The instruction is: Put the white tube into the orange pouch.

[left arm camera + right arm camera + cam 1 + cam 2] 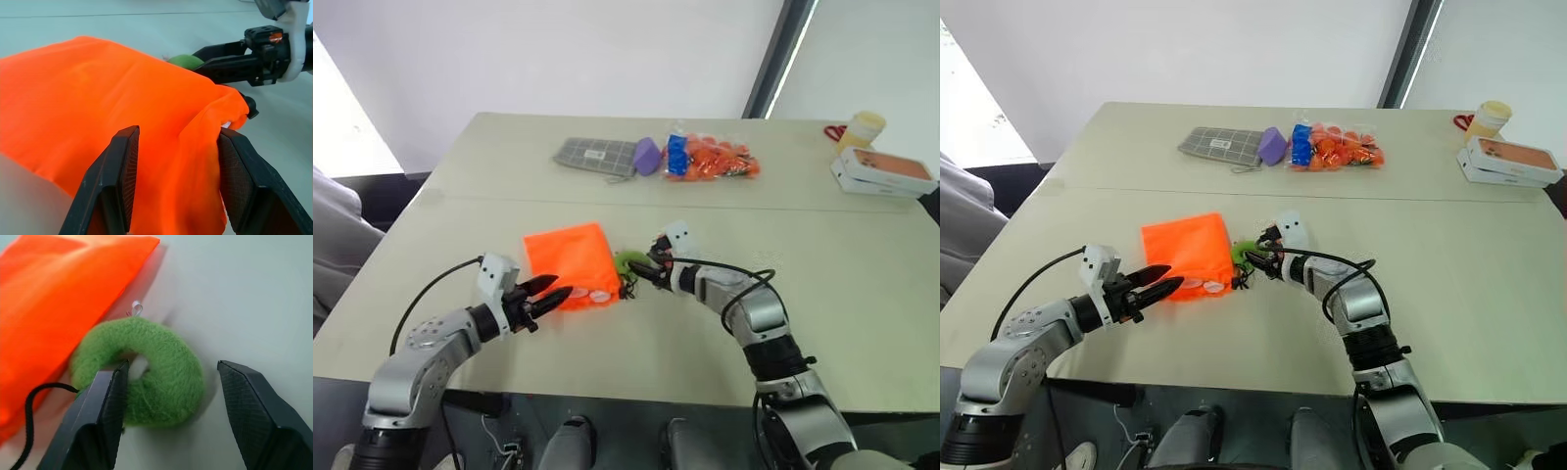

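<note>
The orange pouch [568, 257] lies flat near the table's front, left of centre. A little white peeks from its near edge [598, 292]; I cannot tell whether this is the white tube, which is otherwise hidden. My left gripper [558, 290] is open at the pouch's near left corner, and in the left wrist view its fingers [122, 171] stand astride a raised fold of the fabric. The lime-green ring [161, 377] on the black cord [29, 401] lies beside the pouch's right edge. My right gripper [636, 271] is open around the ring, with a gap on one side.
At the table's far side lie a grey checked case [597, 154], a purple object [647, 155] and a clear bag of orange pieces [715, 159]. A flat white box with an orange top [884, 171] and a yellow-lidded cup [862, 127] sit at the far right.
</note>
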`<move>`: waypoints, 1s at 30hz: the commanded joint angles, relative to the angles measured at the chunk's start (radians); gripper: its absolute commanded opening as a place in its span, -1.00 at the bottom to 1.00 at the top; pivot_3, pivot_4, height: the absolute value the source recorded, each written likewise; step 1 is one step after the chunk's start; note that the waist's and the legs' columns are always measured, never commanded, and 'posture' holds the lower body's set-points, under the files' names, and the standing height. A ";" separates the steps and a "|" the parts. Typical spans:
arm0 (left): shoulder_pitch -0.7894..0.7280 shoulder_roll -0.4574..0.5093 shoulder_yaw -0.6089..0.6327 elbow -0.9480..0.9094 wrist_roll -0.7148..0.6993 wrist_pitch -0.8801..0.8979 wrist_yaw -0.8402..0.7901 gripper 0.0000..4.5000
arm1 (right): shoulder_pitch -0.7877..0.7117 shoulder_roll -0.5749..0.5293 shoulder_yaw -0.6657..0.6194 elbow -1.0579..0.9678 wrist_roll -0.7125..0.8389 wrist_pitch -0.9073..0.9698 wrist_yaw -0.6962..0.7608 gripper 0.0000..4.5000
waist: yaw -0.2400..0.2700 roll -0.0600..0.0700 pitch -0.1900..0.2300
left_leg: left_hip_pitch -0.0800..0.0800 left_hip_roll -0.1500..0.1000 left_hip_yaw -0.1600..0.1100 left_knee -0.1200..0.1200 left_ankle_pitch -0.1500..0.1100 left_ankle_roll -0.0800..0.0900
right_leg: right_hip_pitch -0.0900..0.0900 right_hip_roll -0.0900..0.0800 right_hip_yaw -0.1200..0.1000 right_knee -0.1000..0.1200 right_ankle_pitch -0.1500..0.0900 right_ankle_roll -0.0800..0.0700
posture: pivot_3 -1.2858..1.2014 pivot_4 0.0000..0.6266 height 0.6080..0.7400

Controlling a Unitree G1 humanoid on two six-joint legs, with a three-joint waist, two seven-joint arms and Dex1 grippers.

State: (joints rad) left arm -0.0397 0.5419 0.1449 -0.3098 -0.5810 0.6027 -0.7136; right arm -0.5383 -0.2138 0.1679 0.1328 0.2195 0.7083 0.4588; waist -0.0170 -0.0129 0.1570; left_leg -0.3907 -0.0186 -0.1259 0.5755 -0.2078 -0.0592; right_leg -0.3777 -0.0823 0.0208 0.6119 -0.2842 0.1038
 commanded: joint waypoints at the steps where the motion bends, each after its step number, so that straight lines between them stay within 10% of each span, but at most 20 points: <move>1: 0.003 0.001 0.034 -0.033 -0.019 -0.015 0.006 0.08 | -0.001 -0.005 -0.002 -0.013 -0.011 -0.019 0.009 -0.28 | 0.000 0.000 0.000 | 0.000 0.000 0.000 0.000 0.000 0.000 | 0.000 0.000 0.000 0.000 0.000 0.000 | 0.03 -0.52 0.76; 4: -0.004 -0.003 0.044 -0.031 -0.024 -0.019 0.010 0.08 | 0.017 -0.013 -0.035 -0.050 -0.008 -0.023 -0.002 -0.99 | 0.001 0.000 0.000 | 0.000 0.000 0.000 0.000 0.000 0.000 | 0.000 0.000 0.000 0.000 0.000 0.000 | 0.03 -0.52 0.76; 19: -0.110 -0.022 0.077 0.032 -0.105 0.018 0.004 0.08 | 0.099 -0.015 -0.340 -0.428 0.292 0.081 -0.024 -0.99 | 0.002 0.002 0.001 | 0.000 0.000 0.000 0.000 0.000 0.000 | 0.003 0.001 0.000 0.001 0.000 0.000 | 0.03 -0.52 0.76; 24: -0.131 -0.017 0.066 0.043 -0.110 0.018 -0.021 0.99 | 0.075 -0.002 -0.371 -0.457 0.366 0.099 -0.056 -1.00 | 0.002 0.002 0.001 | 0.000 0.000 0.000 0.000 0.000 0.000 | 0.003 0.000 0.000 0.000 0.000 0.000 | 0.03 -0.52 0.76; 30: -0.198 -0.022 0.021 0.037 -0.140 0.058 -0.049 0.99 | 0.048 -0.012 -0.349 -0.448 0.394 0.099 -0.065 -1.00 | 0.004 0.002 0.001 | -0.001 0.000 0.000 0.000 0.000 0.000 | 0.003 0.000 0.000 -0.001 0.000 0.000 | 0.03 -0.52 0.76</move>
State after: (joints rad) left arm -0.2114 0.5152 0.1794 -0.2513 -0.6899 0.6500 -0.7405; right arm -0.4599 -0.2182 -0.1807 -0.2786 0.5941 0.8201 0.3933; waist -0.0127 -0.0108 0.1583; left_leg -0.3915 -0.0185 -0.1261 0.5750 -0.2078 -0.0592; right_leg -0.3753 -0.0823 0.0207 0.6109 -0.2843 0.1039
